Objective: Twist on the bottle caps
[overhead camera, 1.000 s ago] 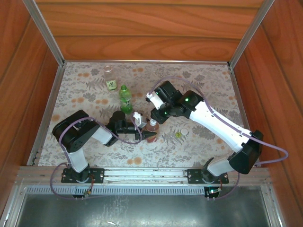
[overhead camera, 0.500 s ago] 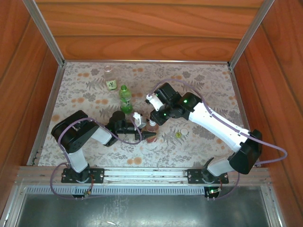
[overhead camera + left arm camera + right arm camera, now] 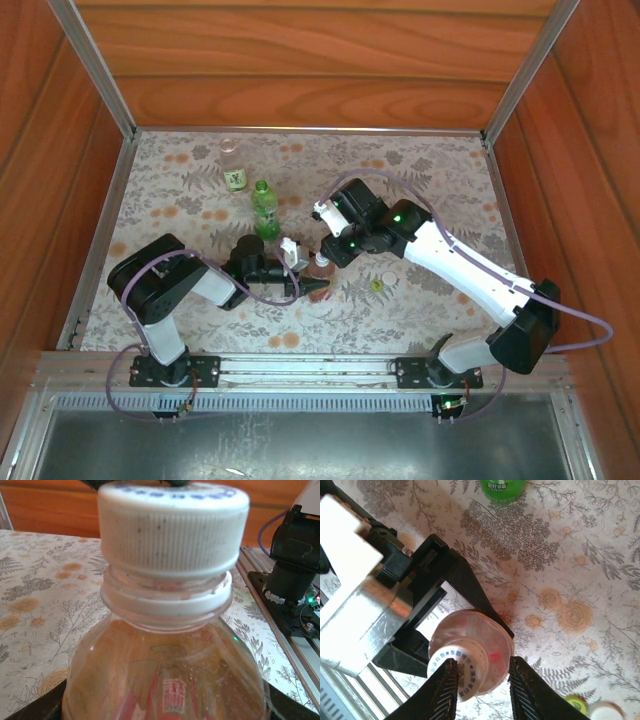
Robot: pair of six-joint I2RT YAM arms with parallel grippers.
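Top external view: the right gripper (image 3: 326, 256) has swung round above the amber bottle (image 3: 322, 268) at mid-frame, its jaws drawn slightly narrower about the white cap (image 3: 172, 527). Whether they pinch it, I cannot tell. The left gripper (image 3: 314, 285) is clamped on the bottle's body. A strip of neck shows under the cap, so I judge the twisting is under way, not finished.

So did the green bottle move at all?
No. The green bottle stands in the same spot as before, just in front of the clear labelled bottle, which has not shifted either.
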